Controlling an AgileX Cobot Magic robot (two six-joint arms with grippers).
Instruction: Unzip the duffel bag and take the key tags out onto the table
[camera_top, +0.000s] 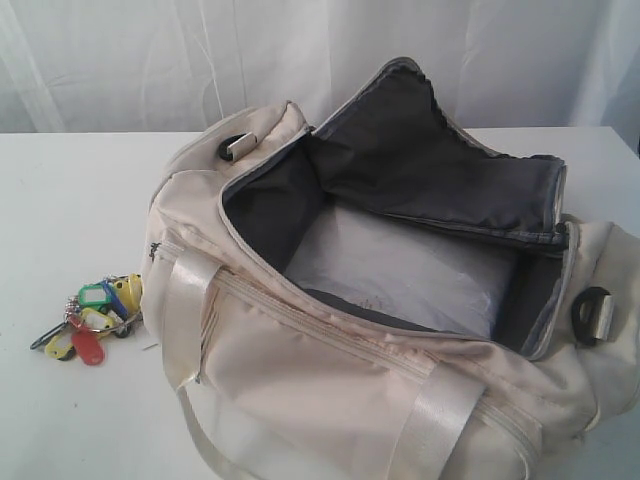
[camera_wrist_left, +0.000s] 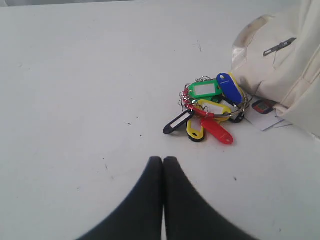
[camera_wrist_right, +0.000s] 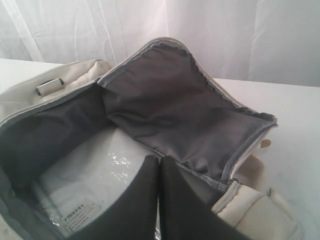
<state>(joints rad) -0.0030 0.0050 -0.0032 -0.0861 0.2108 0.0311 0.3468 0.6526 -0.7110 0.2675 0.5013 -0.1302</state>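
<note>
Bag (camera_top: 330, 390): unzipped, wide open, wrapped padding (camera_top: 400, 270) inside.
Tags (camera_top: 95, 318): on tabletop (camera_top: 70, 200), bag's 9 o'clock.
Left tool (camera_wrist_left: 163, 164): closed, most likely on something thin.
Right tool (camera_wrist_right: 160, 164): closed, empty.

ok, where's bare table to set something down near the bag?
Bare table left of the duffel bag: behind the key tags toward the curtain, and between the tags and the shut left tool. Crowded where the tags lie right beside the bag's end.

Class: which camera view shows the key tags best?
The left wrist view: the key tags lie close, each colour distinct. The exterior view shows them small beside the duffel bag. The right wrist view shows none.
</note>
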